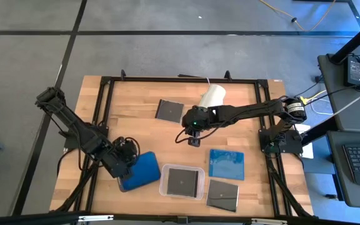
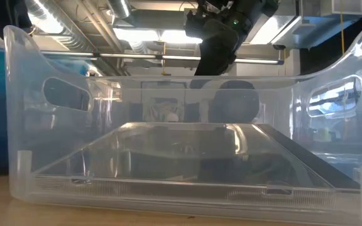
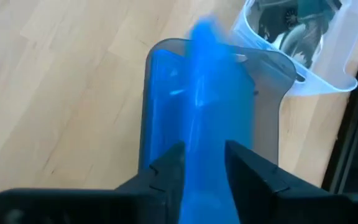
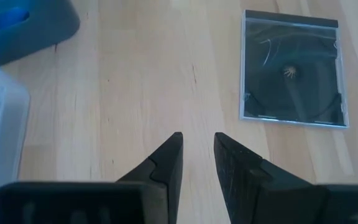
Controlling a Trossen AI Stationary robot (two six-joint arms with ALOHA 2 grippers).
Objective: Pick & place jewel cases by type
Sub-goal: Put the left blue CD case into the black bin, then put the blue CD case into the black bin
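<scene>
Fingers flank blue jewel case

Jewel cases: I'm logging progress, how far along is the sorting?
Done: one dark case in the clear tray. In hand: left gripper releasing a blue case into the grey tray. Left: blue case, dark cases and.

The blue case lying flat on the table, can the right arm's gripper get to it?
Probably yes. The blue case lies flat on bare wood with nothing on top. The right gripper hangs just beside it over open table, holding nothing, and the left gripper is far off at the dark tray.
</scene>
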